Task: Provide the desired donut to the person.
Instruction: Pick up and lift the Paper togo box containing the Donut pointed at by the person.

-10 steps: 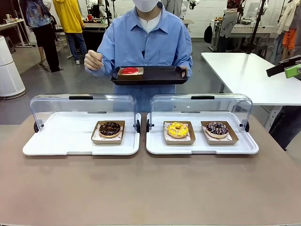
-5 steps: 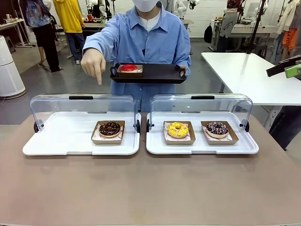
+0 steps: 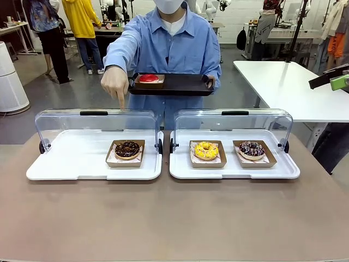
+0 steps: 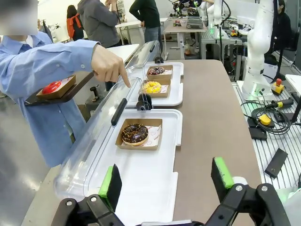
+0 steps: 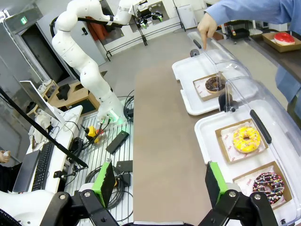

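Brown table (image 3: 174, 218): chocolate donut (image 3: 127, 149) sits alone in the left tray (image 3: 65, 164), clear lid (image 3: 95, 123) swung back. The person (image 3: 169, 49) points a hand (image 3: 114, 82) down just above that lid. Left gripper (image 4: 165, 178) and right gripper (image 5: 160, 181) are both spread wide, empty.

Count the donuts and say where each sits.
4. A chocolate donut in the left display case; a yellow donut and a sprinkled dark donut in the right display case; a red donut on the black tray the person holds. None looks hidden.
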Controlling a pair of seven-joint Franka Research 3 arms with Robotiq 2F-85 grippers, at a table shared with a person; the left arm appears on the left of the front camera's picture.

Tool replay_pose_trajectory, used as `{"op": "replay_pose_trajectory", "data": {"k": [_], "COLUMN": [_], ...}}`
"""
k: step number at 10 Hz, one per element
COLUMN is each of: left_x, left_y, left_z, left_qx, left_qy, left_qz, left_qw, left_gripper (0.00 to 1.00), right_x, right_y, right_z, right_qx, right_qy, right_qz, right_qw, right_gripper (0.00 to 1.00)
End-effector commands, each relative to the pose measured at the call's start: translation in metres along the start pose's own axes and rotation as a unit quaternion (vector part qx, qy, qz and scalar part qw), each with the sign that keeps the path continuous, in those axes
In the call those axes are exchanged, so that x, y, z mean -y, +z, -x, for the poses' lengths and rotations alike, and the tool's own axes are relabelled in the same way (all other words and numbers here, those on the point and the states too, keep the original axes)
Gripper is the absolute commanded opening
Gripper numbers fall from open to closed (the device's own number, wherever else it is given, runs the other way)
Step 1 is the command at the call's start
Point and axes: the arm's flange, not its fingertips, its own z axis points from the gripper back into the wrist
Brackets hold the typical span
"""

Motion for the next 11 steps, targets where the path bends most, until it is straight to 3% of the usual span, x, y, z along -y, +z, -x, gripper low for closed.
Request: {"op": "replay_pose_trajectory", "data": {"k": [1,6,7,8,11], "left_x": [0.002,0.0,0.003,0.012,0.033], "left_y": [0.0,0.0,-0.009,-0.023,-0.103], "left_z": [-0.004,0.0,-0.024,-0.049,-0.127], "left_qx": [0.01,0.0,-0.038,-0.039,-0.204], "left_qy": [0.006,0.0,-0.041,-0.058,-0.136], "left_qz": [-0.006,0.0,-0.016,0.014,0.055], "left_qw": [1.0,1.0,0.998,0.997,0.968], "left_gripper": [1.0,1.0,1.0,1.0,1.0], "right_x": [-0.001,-0.001,-0.001,-0.001,-0.001], "right_y": [0.0,0.0,0.0,0.0,0.0], "right_z": [-0.001,-0.001,-0.001,-0.001,-0.001], "right_qx": [0.005,0.005,0.005,0.005,0.005], "right_qy": [0.004,0.004,0.004,0.004,0.004], "right_qz": [-0.004,-0.004,-0.004,-0.004,-0.004], "right_qw": [1.0,1.0,1.0,1.0,1.0], "right_gripper": [1.0,1.0,1.0,1.0,1.0]}}
